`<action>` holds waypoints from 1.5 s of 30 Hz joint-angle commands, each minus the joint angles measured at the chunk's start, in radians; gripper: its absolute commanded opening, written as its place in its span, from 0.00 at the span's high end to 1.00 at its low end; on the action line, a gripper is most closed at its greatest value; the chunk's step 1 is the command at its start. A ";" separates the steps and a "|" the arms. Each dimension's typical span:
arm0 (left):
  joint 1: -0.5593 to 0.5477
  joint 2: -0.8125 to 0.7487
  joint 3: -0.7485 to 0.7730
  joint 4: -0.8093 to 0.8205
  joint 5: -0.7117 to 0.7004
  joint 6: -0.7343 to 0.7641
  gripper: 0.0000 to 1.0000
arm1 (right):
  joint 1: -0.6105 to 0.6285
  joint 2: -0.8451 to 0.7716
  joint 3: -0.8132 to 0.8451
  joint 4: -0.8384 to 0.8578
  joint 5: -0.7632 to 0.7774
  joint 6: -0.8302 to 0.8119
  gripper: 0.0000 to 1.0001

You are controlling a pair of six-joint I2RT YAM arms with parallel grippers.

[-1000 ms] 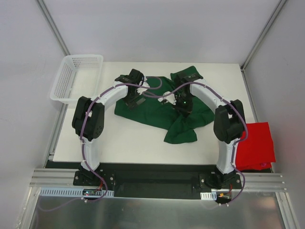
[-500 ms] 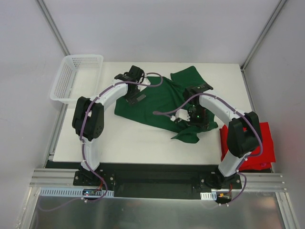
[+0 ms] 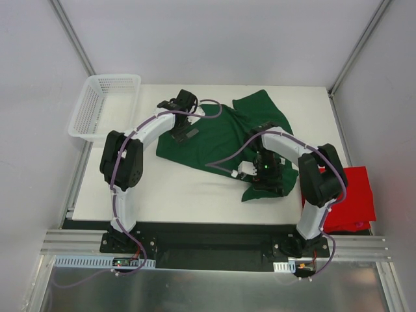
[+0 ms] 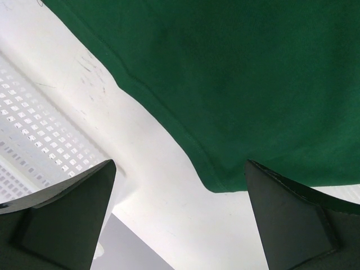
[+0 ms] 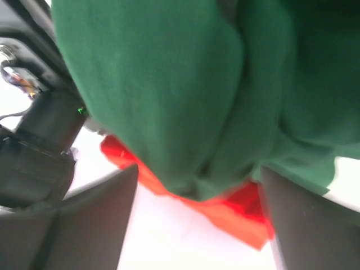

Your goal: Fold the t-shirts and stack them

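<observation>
We find the right gripper [image 5: 198, 169] with its two fingers standing well apart and nothing pinched between them. A thick, bulging fold of the dark green t-shirt [image 5: 169, 95] hangs right in front of the fingers and fills the view above the gap. Whether it brushes either finger we cannot tell. Just past that fold, beyond the fingertips, a blurred corner of the red t-shirt [image 5: 225, 214] shows. From overhead, this gripper sits low over the near right corner of the green shirt, and the red shirt lies to its right, apart from the green one.

We see the left gripper [image 4: 180, 180] spread wide too, holding nothing. A hemmed corner of the green shirt lies just ahead of the gap, closer to the right-hand finger, and the cloth spreads onward ahead and to the right. Bare white table [image 4: 152, 191] lies under the gap. The white mesh basket [image 4: 39, 129] sits off beyond the left-hand finger.
</observation>
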 commanded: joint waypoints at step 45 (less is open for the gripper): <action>0.150 0.170 0.071 -0.007 0.112 -0.073 0.01 | -0.256 0.494 0.609 0.592 0.275 0.238 0.04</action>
